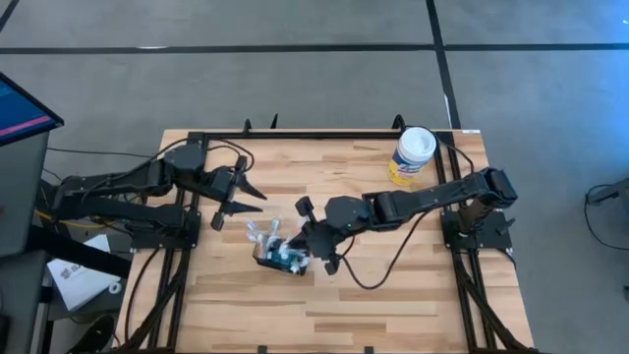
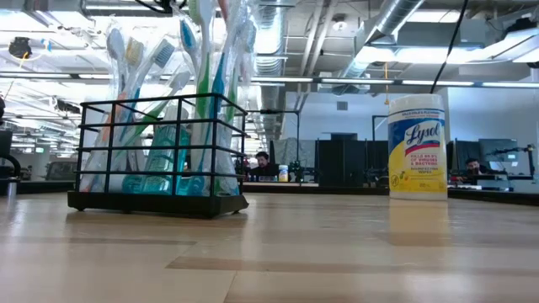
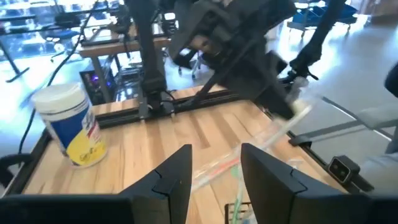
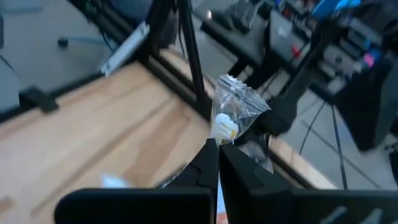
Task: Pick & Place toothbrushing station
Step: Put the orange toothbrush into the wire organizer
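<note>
The toothbrushing station (image 1: pixel 278 258) is a black wire rack (image 2: pixel 160 198) that stands by its flat base on the wooden table, with several toothbrushes in clear wrappers upright in it. My right gripper (image 1: pixel 301 243) hovers at the rack's right side, shut (image 4: pixel 217 155) on one wrapped toothbrush (image 4: pixel 231 112). My left gripper (image 1: pixel 257 202) hangs open a little to the rack's far left, pointing toward the table's right edge. In the left wrist view its fingers (image 3: pixel 214 180) stand apart with nothing held between them. My right gripper pinches the clear wrapper of one toothbrush near its upper end (image 4: pixel 224 129), between the two fingertips. The crinkled wrapper end sticks out past them. The fingers come from the table's right side, slanting down. The toothbrush (image 3: pixel 261 146) slants down toward the rack; its lower end is hidden.
A yellow-and-white wipes canister (image 1: pixel 413 155) with a white lid stands at the table's far right corner (image 2: pixel 417 147). A black frame rail (image 3: pixel 186 102) runs along the table's edges. Bare wood lies in front of the rack and to its right.
</note>
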Available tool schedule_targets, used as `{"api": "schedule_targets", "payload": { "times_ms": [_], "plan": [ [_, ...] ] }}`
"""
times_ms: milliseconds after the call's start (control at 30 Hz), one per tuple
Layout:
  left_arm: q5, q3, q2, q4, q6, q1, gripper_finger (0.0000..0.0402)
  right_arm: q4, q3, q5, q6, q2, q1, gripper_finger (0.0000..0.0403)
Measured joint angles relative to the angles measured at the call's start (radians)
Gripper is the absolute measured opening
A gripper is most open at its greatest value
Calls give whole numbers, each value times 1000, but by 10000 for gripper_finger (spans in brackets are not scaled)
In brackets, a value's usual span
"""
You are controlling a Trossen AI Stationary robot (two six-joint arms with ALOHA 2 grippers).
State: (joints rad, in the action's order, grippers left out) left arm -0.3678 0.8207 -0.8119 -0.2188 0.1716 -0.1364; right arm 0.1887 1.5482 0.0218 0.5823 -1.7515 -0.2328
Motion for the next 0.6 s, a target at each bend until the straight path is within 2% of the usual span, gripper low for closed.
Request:
{"api": "schedule_targets", "payload": {
  "times_ms": [333,600],
  "plan": [
    [100,-10,85,-100,-67,13,131,-140,-8,8,-36,-2,-49,0],
    [203,-153,195,-94,-105,65,131,-447,-191,8,-128,25,-54,0]
  ]
}}
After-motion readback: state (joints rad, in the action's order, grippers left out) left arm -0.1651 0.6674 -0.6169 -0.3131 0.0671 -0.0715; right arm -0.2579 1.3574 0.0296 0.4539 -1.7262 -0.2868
